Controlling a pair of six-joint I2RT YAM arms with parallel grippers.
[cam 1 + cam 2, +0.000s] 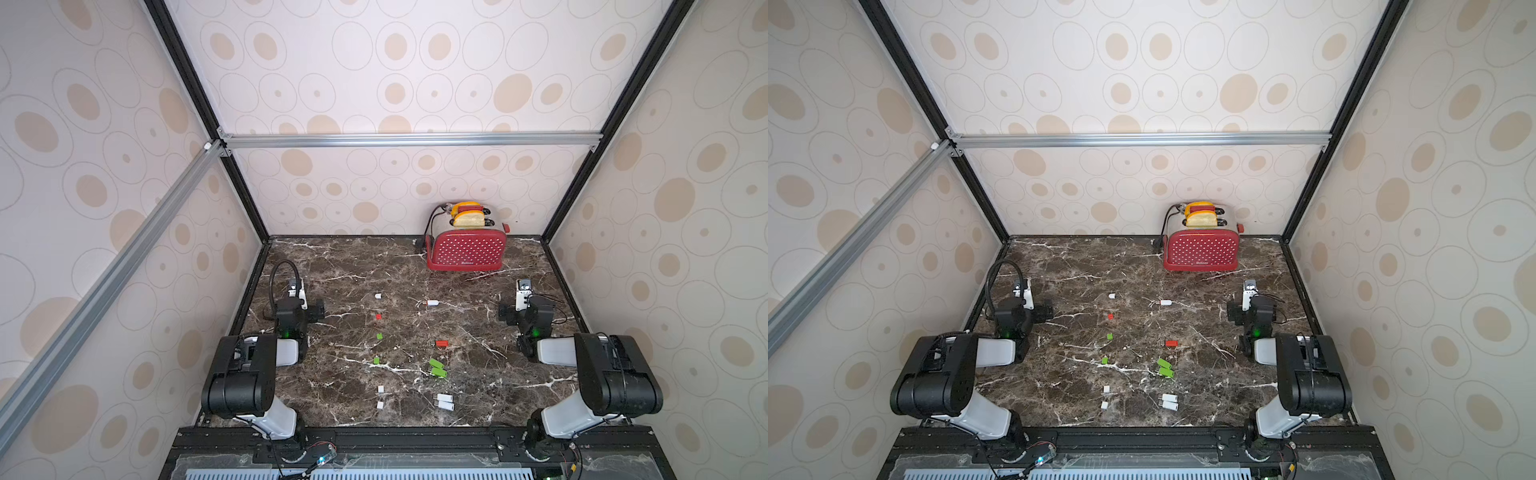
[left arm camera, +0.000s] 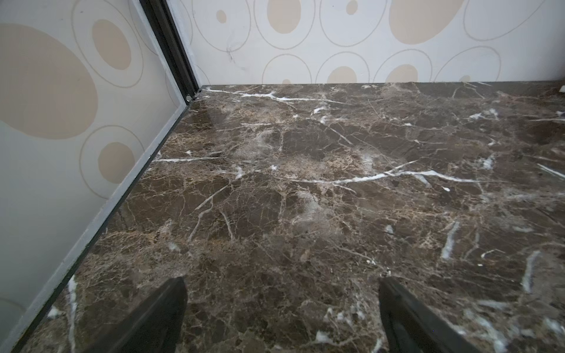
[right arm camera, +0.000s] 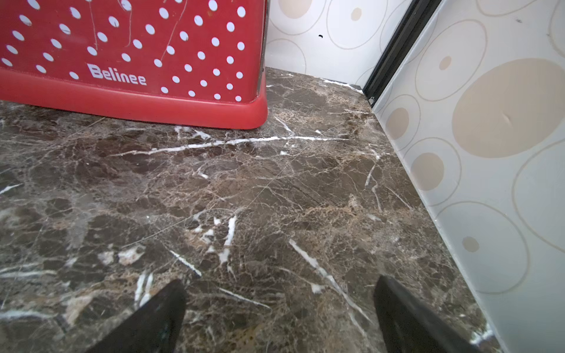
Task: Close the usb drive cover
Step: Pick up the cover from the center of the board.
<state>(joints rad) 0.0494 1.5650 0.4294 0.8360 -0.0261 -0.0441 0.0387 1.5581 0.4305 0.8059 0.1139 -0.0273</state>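
So, step 1 isn't begun: approach stage, nothing picked up.

In both top views the left arm (image 1: 291, 316) and right arm (image 1: 534, 316) sit at the sides of the marble table (image 1: 332, 257), well apart from the parts in the middle. Loose caps in one column, 6 total: 3 white caps (image 1: 377, 296), 1 red cap (image 1: 378, 316), 2 green caps (image 1: 379, 336). Uncapped usb drives in a column to their right, also 6: 3 white drives (image 1: 432, 303), 1 red drive (image 1: 441, 343), 2 green drives (image 1: 435, 363). 1 toaster (image 1: 467, 249) at the back w/ 2 toast slices (image 1: 468, 219).

Left wrist view: left gripper (image 2: 281, 284) has its fingers wide w/ nothing btwn them. Only bare marble ahead, no drive in sight.

Right wrist view: right gripper (image 3: 279, 287) is likewise spread wide and empty, facing the toaster's corner.

Next, I'd judge, one arm must reach in for a cap and the other for a drive of matching colour. Then line the cap mouth up w/ the plug and push.
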